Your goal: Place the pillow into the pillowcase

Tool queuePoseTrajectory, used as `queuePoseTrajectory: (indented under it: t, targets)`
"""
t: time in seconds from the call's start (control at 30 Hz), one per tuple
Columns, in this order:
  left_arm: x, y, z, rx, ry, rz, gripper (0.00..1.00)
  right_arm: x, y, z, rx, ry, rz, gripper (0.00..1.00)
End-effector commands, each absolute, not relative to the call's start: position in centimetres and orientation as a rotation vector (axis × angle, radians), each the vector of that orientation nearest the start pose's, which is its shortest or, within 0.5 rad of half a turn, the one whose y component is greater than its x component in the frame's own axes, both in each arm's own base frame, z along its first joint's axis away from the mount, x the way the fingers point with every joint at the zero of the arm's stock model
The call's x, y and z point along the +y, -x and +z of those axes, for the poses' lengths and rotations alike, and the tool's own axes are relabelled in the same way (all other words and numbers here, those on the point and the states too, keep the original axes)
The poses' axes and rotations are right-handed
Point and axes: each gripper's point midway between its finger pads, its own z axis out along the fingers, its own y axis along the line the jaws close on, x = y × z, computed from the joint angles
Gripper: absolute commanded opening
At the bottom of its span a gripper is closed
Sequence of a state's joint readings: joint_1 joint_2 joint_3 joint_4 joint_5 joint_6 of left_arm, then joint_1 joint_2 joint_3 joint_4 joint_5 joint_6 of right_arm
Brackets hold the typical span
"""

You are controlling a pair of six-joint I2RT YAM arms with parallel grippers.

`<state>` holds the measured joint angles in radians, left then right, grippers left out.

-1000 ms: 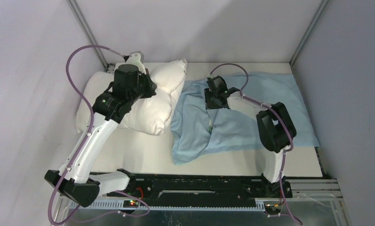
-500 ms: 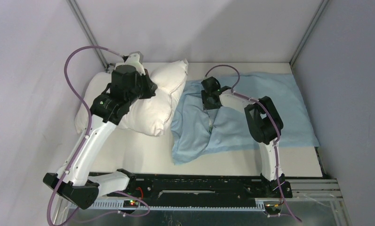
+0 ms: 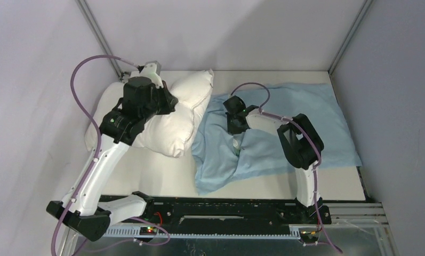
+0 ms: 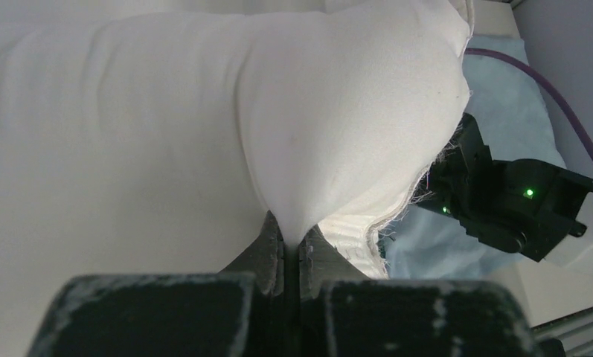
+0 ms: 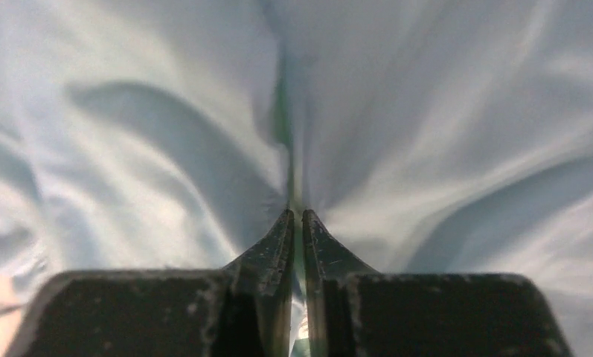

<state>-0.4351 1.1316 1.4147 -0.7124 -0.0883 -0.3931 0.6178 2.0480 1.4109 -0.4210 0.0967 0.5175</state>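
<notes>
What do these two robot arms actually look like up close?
Both arms have white links with chunky black joints; the left arm and right arm each carry a looping purple cable. Small green lights glow on the joints. Each ends in two dark, wedge-shaped, scuffed fingers.

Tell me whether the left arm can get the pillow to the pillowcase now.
Probably yes: the left gripper pinches the pillow, whose edge already meets the pillowcase, with nothing between.
</notes>
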Motion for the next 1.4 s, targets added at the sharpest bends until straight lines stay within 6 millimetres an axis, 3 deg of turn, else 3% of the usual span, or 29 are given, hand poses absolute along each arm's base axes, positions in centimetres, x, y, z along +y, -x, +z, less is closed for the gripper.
queuePoseTrajectory:
  t: [0.0,0.13,0.27,0.47,0.8,1.03,1.27,1.37]
  targets:
    - [-14.8,-30.0,37.0,1.899,0.013,-0.537,0.00,31.5,-35.0,5.6,2.607,0.019,0.479,0.09]
    - [-14.9,-29.6,35.7,1.921,0.023,-0.556,0.00,31.4,-35.3,7.9,2.549,-0.015,0.485,0.07]
    - [-16.0,-29.5,33.6,1.947,0.046,-0.631,0.00,30.1,-36.9,9.2,2.490,-0.009,0.439,0.09]
    - [-15.9,-29.4,32.4,1.960,0.067,-0.636,0.00,27.6,-38.1,7.9,2.490,0.121,0.265,0.33]
    - [-15.8,-29.4,32.2,1.966,0.072,-0.628,0.00,25.9,-36.4,5.6,2.543,0.245,0.126,0.55]
    - [-15.3,-29.7,32.3,1.963,0.091,-0.591,0.00,25.3,-34.9,2.1,2.629,0.269,0.110,0.51]
    - [-15.5,-30.3,31.2,1.986,0.090,-0.581,0.00,24.5,-33.3,0.2,2.678,0.240,0.145,0.47]
    - [-15.6,-30.4,30.7,1.999,0.087,-0.579,0.00,25.2,-32.1,0.4,2.694,0.212,0.221,0.30]
